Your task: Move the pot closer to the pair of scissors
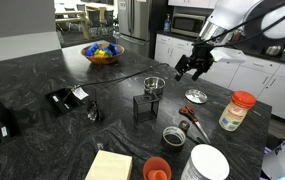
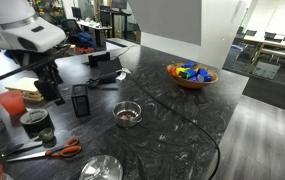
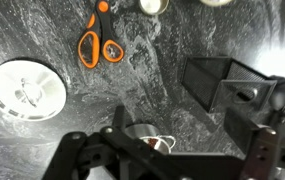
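Observation:
The pot (image 1: 154,85) is a small shiny silver round pot standing on the dark marbled counter; it also shows in an exterior view (image 2: 128,114) and at the bottom of the wrist view (image 3: 142,134). The scissors (image 3: 99,41) have orange handles and lie flat, also seen in both exterior views (image 2: 58,152) (image 1: 193,127). My gripper (image 1: 190,68) hangs open and empty in the air, beside and above the pot, not touching it. It shows in an exterior view (image 2: 50,86) and in the wrist view (image 3: 167,152), with its fingers spread wide.
A black square holder (image 1: 145,106) stands next to the pot. A dark round tin (image 1: 172,135), a white round lid (image 1: 207,162), an orange cup (image 1: 157,168) and a red-lidded jar (image 1: 239,109) sit near the scissors. A bowl of colourful items (image 1: 104,54) stands farther off.

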